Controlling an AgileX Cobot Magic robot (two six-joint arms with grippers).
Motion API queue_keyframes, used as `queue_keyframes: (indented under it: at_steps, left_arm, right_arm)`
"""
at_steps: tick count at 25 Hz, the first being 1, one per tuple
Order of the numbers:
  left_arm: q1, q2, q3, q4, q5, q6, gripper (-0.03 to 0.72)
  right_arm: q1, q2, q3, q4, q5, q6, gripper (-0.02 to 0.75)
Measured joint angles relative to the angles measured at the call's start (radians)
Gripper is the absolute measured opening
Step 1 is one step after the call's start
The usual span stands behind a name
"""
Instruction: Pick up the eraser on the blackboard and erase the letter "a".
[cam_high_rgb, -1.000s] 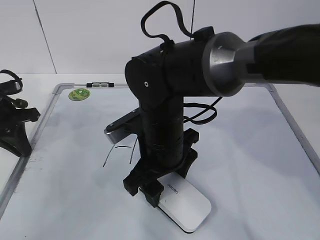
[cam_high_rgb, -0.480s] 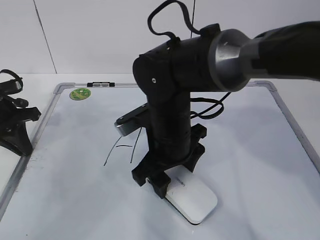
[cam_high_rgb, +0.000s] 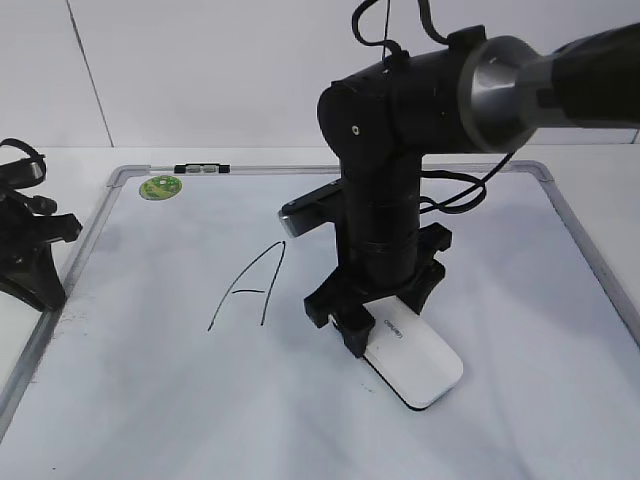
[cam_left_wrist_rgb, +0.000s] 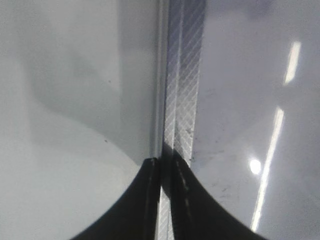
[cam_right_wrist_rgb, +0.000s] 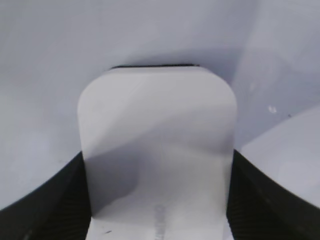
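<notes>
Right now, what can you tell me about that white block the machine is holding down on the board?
The eraser is a flat white block with rounded corners, smooth like plastic, with a small grey logo near one end and a dark layer along its underside. It lies flat on the blackboard, right of the drawn capital A. The right hand clamps its logo end from both long sides; the right wrist view shows dark fingers pressed against each edge. Its other end juts out free.

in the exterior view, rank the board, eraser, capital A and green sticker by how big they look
1. board, by far the largest.
2. eraser and capital A: about alike, and the eraser is partly hidden by the right fingers, so unranked.
3. green sticker, smallest, though it sits farther from the camera.
</notes>
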Motion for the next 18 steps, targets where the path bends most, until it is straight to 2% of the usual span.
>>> queue_keyframes:
  at_steps: [9, 18]
  left_arm:
    - [0.0, 0.0, 0.0, 0.0, -0.002, 0.0, 0.04]
    - [0.0, 0.0, 0.0, 0.0, -0.002, 0.0, 0.041]
  right_arm:
    - [0.0, -0.132, -0.061, -0.055, 0.0, 0.064, 0.533]
    - [0.0, -0.275, -0.061, -0.24, -0.013, 0.24, 0.533]
